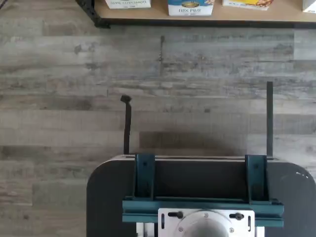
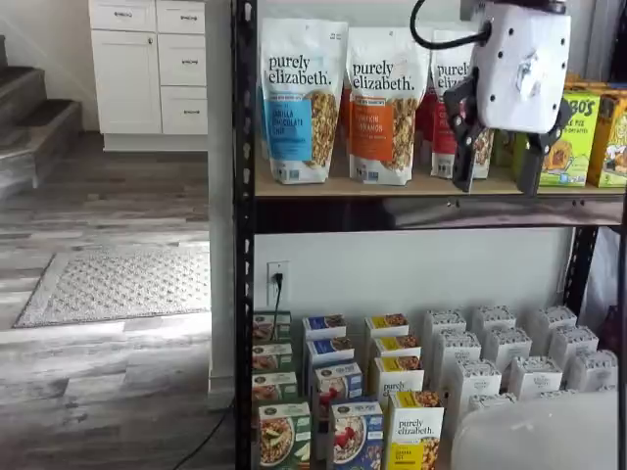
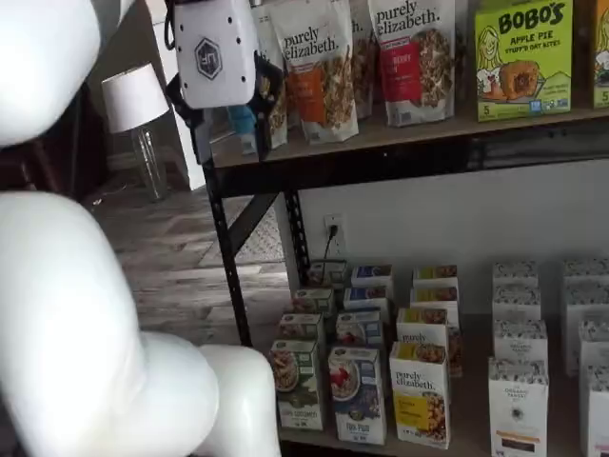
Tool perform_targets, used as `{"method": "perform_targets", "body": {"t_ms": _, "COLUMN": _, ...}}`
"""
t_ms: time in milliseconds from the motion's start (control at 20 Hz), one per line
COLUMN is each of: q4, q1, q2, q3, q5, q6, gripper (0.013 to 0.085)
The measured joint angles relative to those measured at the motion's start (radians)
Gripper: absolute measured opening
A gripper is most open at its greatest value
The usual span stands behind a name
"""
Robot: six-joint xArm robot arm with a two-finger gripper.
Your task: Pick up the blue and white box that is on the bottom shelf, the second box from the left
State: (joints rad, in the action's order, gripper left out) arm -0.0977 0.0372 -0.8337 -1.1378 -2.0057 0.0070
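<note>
**Pincer high at the upper shelf, blue and white box untouched below**

Pincer (image 2: 499, 153) up level with the upper shelf (image 2: 392, 186) in both shelf views, white body in front of the purely elizabeth granola pouches (image 2: 301, 98), two black fingers (image 2: 464, 137) pointing down with a plain gap between them: open and empty. Well below, on the bottom shelf (image 3: 409, 446), blue and white box (image 2: 355, 434) upright at the front edge, just beside the green-fronted carton (image 2: 283, 435) toward the black corner post (image 2: 243, 235) and the yellow-fronted carton (image 2: 416, 429) on its other side. More cartons of the same kinds lined up behind each. White cartons (image 2: 505, 348) in rows toward the shelf's far end. In the wrist view, grey wood-plank floor (image 1: 158, 84), with the shelf's front edge and the blue and white box's top beyond it.
</note>
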Motion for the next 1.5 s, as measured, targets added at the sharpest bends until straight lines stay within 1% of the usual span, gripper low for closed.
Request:
{"method": "perform_targets", "body": {"t_ms": 250, "q4": 0.022, "q1": -0.032, "q2": -0.014, "q3": 0.052, "q5": 0.057, "q6": 0.020, "gripper": 0.0850}}
{"method": "perform_targets", "body": {"t_ms": 400, "q4": 0.028, "q1": -0.044, "q2": -0.022, "q3": 0.091, "q5": 0.095, "q6": 0.028, "gripper": 0.0850}}
{"method": "perform_targets", "body": {"t_ms": 500, "q4": 0.044, "q1": -0.061, "q2": -0.032, "q3": 0.127, "q5": 0.130, "q6": 0.038, "gripper": 0.0850}}
{"method": "perform_targets", "body": {"t_ms": 800, "q4": 0.039, "q1": -0.061, "q2": -0.070, "q3": 0.267, "q5": 0.261, "q6": 0.035, "gripper": 0.0850}}
{"method": "perform_targets", "body": {"t_ms": 1000, "q4": 0.040, "q1": -0.069, "q2": -0.084, "q3": 0.355, "q5": 0.333, "q6": 0.040, "gripper": 0.0850}}
{"method": "perform_targets", "body": {"t_ms": 1200, "q4": 0.051, "q1": -0.092, "q2": -0.101, "q3": 0.451, "q5": 0.432, "q6": 0.058, "gripper": 0.0850}}
{"method": "perform_targets", "body": {"t_ms": 1500, "q4": 0.044, "q1": -0.119, "q2": -0.085, "q3": 0.559, "q5": 0.565, "q6": 0.079, "gripper": 0.0850}}
